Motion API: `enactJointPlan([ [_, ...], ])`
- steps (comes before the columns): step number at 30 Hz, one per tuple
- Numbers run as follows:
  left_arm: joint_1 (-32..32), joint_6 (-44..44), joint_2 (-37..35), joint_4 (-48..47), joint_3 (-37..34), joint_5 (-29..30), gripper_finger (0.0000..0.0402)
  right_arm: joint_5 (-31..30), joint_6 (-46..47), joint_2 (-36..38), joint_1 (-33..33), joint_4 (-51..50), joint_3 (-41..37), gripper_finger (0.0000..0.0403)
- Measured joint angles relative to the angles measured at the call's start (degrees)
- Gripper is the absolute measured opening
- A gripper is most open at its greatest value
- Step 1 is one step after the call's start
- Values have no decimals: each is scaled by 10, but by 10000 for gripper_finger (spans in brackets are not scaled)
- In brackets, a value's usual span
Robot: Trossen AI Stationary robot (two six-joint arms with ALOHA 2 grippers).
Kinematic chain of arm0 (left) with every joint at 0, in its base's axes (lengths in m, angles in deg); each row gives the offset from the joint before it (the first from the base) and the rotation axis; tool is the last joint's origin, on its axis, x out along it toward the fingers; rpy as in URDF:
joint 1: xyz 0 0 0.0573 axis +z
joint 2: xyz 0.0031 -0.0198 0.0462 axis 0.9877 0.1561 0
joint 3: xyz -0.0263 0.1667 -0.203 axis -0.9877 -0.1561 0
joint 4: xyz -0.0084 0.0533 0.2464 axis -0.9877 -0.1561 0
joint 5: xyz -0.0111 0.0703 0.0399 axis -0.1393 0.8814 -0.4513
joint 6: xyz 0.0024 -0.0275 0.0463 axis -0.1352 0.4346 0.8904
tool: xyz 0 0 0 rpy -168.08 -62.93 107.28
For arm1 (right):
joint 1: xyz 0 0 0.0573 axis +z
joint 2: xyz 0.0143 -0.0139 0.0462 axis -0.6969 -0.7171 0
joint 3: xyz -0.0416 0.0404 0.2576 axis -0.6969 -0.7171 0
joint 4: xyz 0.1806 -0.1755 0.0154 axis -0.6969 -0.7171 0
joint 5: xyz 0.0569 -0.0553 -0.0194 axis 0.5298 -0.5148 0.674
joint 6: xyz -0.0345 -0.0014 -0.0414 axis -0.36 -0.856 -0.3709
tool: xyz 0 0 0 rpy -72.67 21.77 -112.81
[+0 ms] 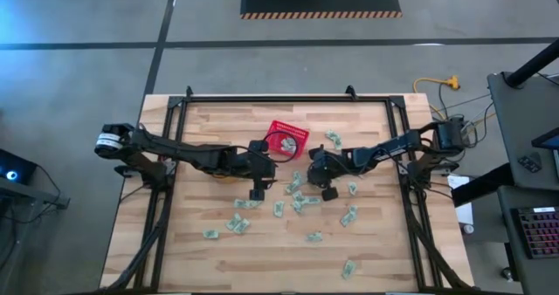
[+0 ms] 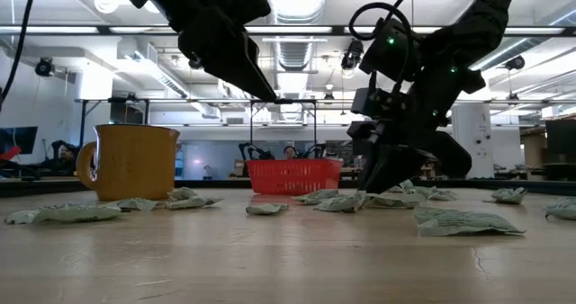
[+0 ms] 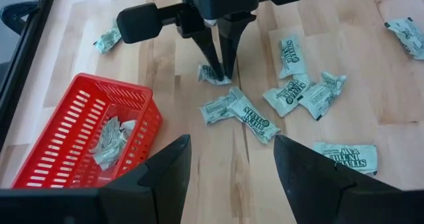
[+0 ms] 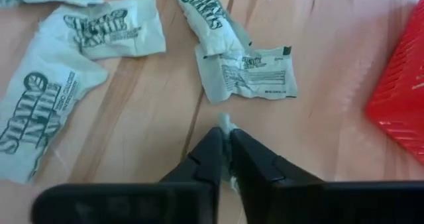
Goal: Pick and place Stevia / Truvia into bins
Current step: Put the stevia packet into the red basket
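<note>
While sachets fill it, red basket stands.

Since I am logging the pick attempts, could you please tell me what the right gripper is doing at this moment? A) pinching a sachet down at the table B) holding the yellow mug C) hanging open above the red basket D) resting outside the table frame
A: the right gripper is down at the table with its fingers closed on the edge of a pale sachet, near the red basket.
</note>
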Motion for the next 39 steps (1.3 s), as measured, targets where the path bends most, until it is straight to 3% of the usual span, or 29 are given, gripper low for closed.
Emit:
enactJointPlan([
  [6,0,-15,0,-11,0,0,199,-22,-7,27,-1,-21,0,9],
  [12,0,-52,0,-59,0,0,199,-113,0,78,2,-14,3,9],
  [15,0,-73,0,-80,0,0,199,-128,-8,96,-1,31,3,9],
  [23,0,-73,0,-81,0,0,199,-128,-38,85,-31,224,5,9],
  [33,0,-73,0,-83,0,0,199,-116,52,20,-116,220,31,13],
  [39,0,-73,0,-89,0,1,199,-61,68,5,-139,220,34,60],
])
